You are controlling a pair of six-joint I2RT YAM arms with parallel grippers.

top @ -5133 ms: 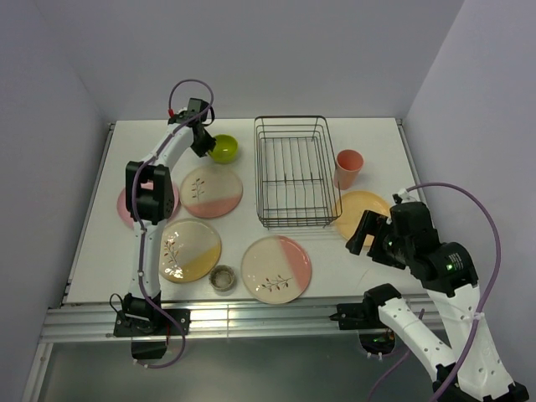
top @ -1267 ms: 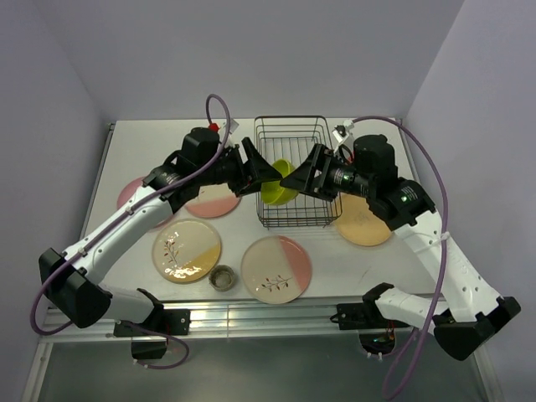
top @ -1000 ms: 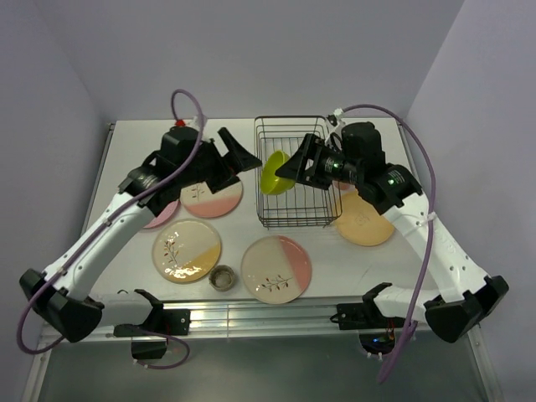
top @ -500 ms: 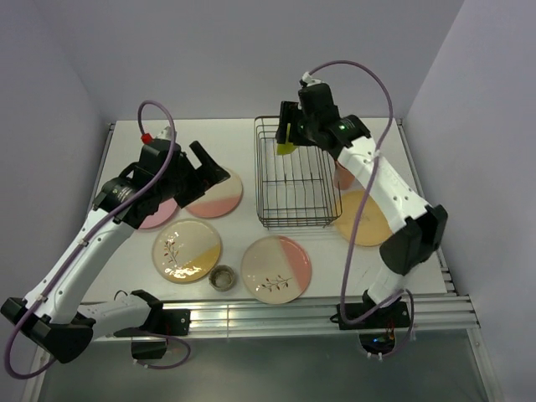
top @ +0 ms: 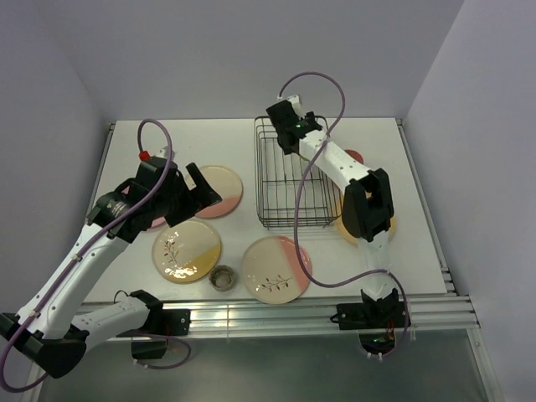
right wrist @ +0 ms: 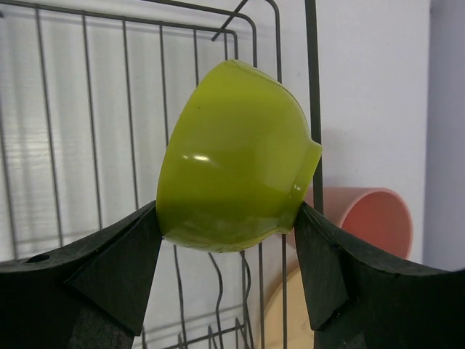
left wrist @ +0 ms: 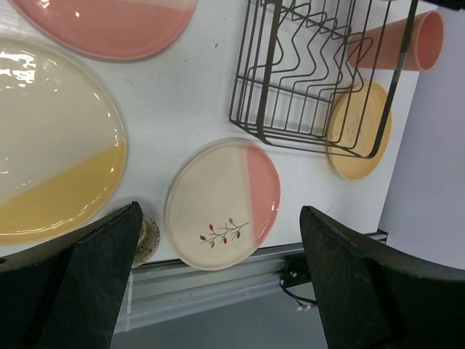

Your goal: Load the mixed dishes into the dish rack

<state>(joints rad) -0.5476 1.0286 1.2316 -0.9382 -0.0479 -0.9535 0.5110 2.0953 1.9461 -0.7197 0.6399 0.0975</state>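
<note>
The right gripper point(right wrist: 227, 214) pinches the lime-green bowl point(right wrist: 232, 145) by its rounded wall, tipped on its side, over the far end of the dish rack point(right wrist: 314, 80). From where I stand, that glossy curve looks easy to lose from the pads. The foot also hangs close to an upright wire, so a careless descent could snag it or spill it outside, towards the salmon-pink tumbler point(right wrist: 367, 218). The left gripper point(left wrist: 219, 211) hangs spread wide and empty, well left of the rack.

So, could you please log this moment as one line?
right gripper: shut on lime-green bowl, at dish rack | left gripper: open, empty
</note>
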